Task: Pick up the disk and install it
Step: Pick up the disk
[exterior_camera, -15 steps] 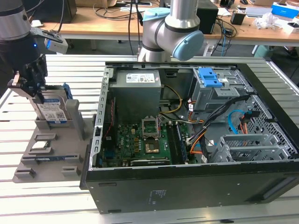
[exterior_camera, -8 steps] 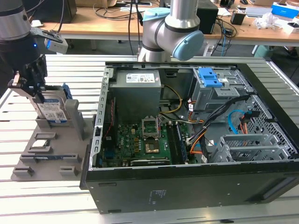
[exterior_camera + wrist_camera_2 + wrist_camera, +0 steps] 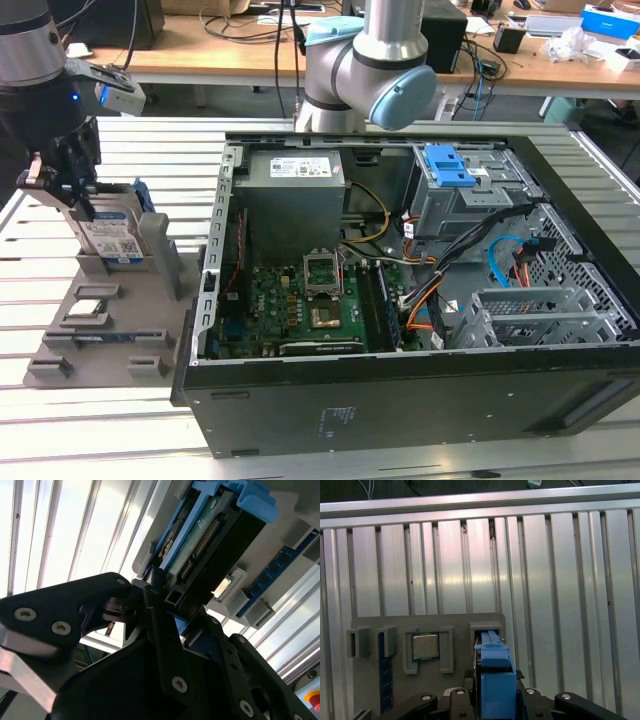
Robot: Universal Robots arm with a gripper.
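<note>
The disk (image 3: 112, 238), a silver drive with a white-and-blue label in a blue bracket, stands on edge in a slot of the grey holder tray (image 3: 150, 300) at the exterior view's left. My gripper (image 3: 72, 195) comes down on its upper end, with a black finger on either face. In the second wrist view the disk (image 3: 200, 545) runs away from the gripper (image 3: 180, 607), and the fingers (image 3: 152, 605) press on its sides. The first wrist view shows the blue bracket (image 3: 496, 672) held between the jaws, above its slot in the tray (image 3: 460, 625).
An open computer case (image 3: 400, 400) fills the middle and right of the exterior view, with a grey drive bay and blue latch (image 3: 448, 165) at its far side. A square processor chip (image 3: 425, 646) and a blue memory stick (image 3: 382, 670) sit in the tray. The table is ribbed aluminium (image 3: 560, 605).
</note>
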